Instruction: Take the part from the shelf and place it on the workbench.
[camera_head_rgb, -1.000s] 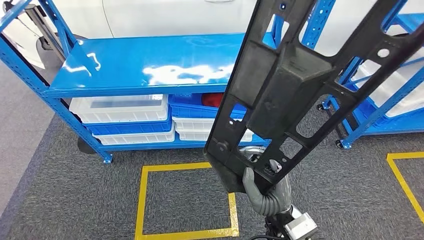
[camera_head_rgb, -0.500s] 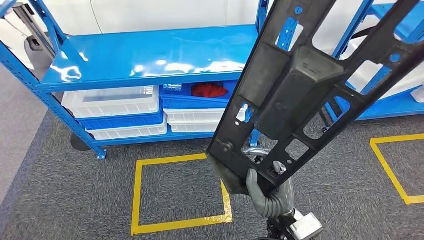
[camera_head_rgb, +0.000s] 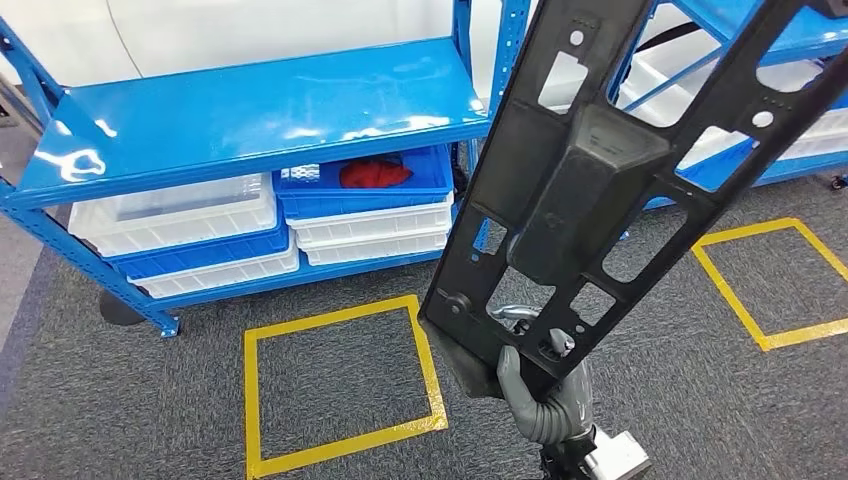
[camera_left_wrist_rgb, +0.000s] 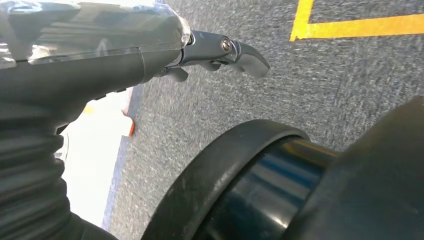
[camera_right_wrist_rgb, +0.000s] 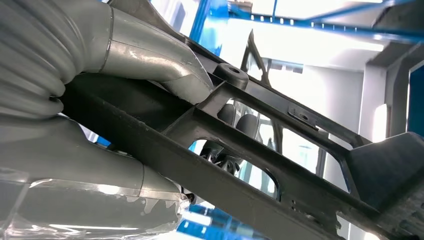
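Observation:
A large black plastic part (camera_head_rgb: 590, 170), a long frame with cut-out windows and a raised block in its middle, stands tilted in front of me in the head view. My right hand (camera_head_rgb: 545, 400) grips its lower end from below, thumb over the edge. In the right wrist view the thumb and fingers of that hand (camera_right_wrist_rgb: 75, 100) clamp one bar of the part (camera_right_wrist_rgb: 250, 165). My left hand (camera_left_wrist_rgb: 100, 60) hangs over grey carpet, holding nothing, its fingers loosely extended.
A blue metal shelf (camera_head_rgb: 250, 110) stands ahead on the left, with white bins (camera_head_rgb: 170, 215) and a blue bin (camera_head_rgb: 430, 170) holding something red beneath it. A second blue rack (camera_head_rgb: 720, 160) is at right. Yellow taped squares (camera_head_rgb: 430, 370) (camera_head_rgb: 770, 340) mark the carpet.
The whole scene has slid left in the picture as the camera turned right. The part stays in my right hand in the same pose.

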